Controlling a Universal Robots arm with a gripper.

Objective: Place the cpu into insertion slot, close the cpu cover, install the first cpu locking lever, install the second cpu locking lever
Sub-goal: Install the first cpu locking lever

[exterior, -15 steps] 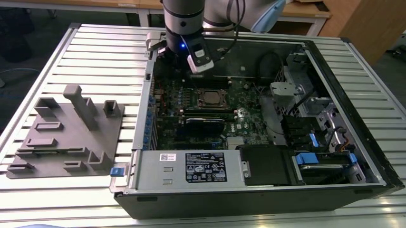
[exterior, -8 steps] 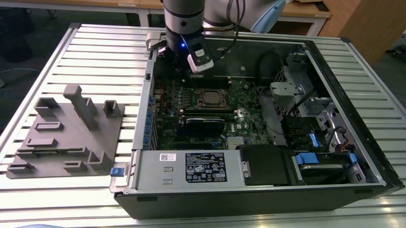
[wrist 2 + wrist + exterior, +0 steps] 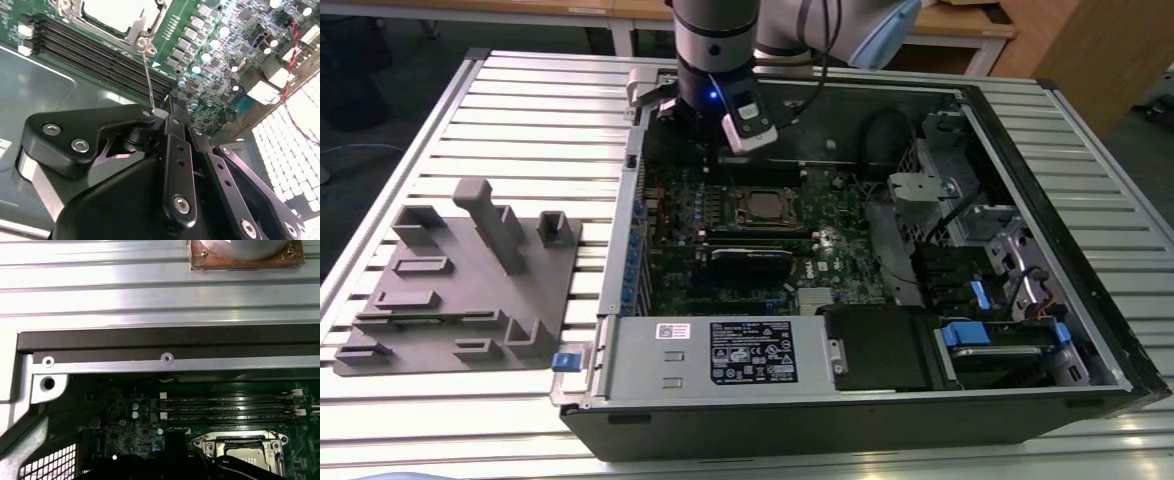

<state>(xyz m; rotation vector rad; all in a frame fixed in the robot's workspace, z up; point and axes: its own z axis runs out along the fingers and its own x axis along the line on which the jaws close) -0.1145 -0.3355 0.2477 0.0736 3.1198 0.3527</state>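
The open computer case holds the green motherboard (image 3: 834, 235). Its insertion slot (image 3: 761, 207) sits at the centre, with the pale silver cpu (image 3: 117, 12) lying in it. The silvery cpu cover (image 3: 136, 34) lies flat around the chip, and both wrist views show it. A thin wire locking lever (image 3: 148, 75) rises from the cover's corner screw to my fingertips. My gripper (image 3: 165, 112) is shut on the lever's end. In the exterior view my gripper (image 3: 720, 150) hangs just behind the slot, near the case's far wall.
Long black memory slots (image 3: 95, 55) run between the socket and my gripper. A black card (image 3: 750, 262) and a labelled power supply (image 3: 720, 350) lie nearer the front. A grey fixture block (image 3: 460, 280) stands on the slatted table at the exterior view's left. Drive bays and cables (image 3: 961, 230) crowd the right.
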